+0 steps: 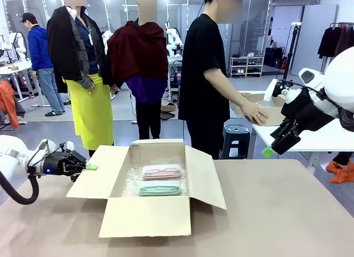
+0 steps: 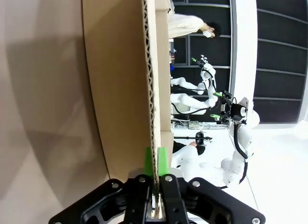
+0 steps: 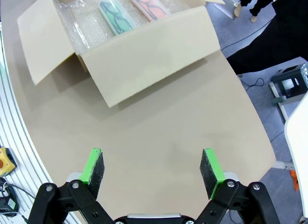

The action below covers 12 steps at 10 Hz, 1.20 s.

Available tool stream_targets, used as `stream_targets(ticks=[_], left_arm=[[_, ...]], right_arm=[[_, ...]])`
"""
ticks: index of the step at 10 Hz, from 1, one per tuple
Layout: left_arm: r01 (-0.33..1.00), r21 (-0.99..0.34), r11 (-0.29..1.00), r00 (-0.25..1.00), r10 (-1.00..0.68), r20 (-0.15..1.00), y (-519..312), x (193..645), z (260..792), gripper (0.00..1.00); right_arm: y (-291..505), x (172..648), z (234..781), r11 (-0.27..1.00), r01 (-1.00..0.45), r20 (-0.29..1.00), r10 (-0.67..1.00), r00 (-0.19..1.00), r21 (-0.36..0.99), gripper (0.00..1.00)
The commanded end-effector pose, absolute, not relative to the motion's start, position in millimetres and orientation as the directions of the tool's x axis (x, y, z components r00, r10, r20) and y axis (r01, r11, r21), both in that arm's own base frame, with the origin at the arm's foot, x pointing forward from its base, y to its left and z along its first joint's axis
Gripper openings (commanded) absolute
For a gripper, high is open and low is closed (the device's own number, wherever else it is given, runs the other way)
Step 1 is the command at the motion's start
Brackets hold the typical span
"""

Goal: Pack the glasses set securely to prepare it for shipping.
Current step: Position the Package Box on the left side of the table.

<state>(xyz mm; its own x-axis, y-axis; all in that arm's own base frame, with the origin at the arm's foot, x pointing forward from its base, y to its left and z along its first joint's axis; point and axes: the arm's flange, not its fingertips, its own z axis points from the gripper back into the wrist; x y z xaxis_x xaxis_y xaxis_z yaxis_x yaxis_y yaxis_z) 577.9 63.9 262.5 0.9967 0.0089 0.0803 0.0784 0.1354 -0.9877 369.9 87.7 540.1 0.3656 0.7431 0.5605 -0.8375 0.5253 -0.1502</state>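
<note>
— Front view: how many cases do you count?

— Two. One pink case (image 1: 161,171) and one green case (image 1: 160,187), lying flat side by side on bubble wrap (image 1: 131,182) inside one open box (image 1: 155,213). The pink one is the farther of the pair, nearer the person (image 1: 207,80) across the table (image 1: 276,213).

— And the claws?

— Two as well. The left gripper (image 1: 88,167) is at the outer edge of the box's left flap (image 1: 99,177), so both cases lie off to its right, inside the box. In its wrist view the green pads (image 2: 162,161) sit either side of the cardboard edge, pressed nearly together with the flap pinched between them.

— The right one?

— The right gripper (image 1: 269,150) hangs in the air above the table's right end, well apart from the box. Its fingers (image 3: 95,164) are spread wide with nothing between them. From its camera the box lies ahead, well beyond the fingertips, with the green case (image 3: 115,17) and pink case (image 3: 149,5) inside.

— Any writing?

— None I can read on the box or cases.
</note>
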Motion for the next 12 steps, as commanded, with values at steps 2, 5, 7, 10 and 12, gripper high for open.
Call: stream_targets(ticks=[2,5,7,10,12], left_arm=[[0.082,-0.990,0.118,0.996,-0.025,0.080,116.5,575.2,271.8,0.00],[0.046,-0.994,0.103,0.999,-0.008,0.045,178.9,574.4,276.6,0.00],[0.021,-0.990,0.138,0.999,0.032,0.025,214.4,572.2,280.2,0.00],[-0.006,-0.976,0.218,0.999,0.032,0.001,255.7,569.2,282.4,0.00],[-0.037,-0.972,0.232,0.999,0.034,-0.030,272.6,566.9,289.2,0.00]], right_arm=[[90.6,369.2,540.9,0.528,-0.835,0.557,0.745,0.368,-0.155,1.00],[90.6,369.2,540.9,0.528,-0.835,0.557,0.745,0.368,-0.155,1.00],[90.6,369.2,540.9,0.528,-0.835,0.557,0.745,0.368,-0.155,1.00],[90.6,369.2,540.9,0.528,-0.835,0.557,0.745,0.368,-0.155,1.00],[90.6,369.2,540.9,0.528,-0.835,0.557,0.745,0.368,-0.155,1.00]])
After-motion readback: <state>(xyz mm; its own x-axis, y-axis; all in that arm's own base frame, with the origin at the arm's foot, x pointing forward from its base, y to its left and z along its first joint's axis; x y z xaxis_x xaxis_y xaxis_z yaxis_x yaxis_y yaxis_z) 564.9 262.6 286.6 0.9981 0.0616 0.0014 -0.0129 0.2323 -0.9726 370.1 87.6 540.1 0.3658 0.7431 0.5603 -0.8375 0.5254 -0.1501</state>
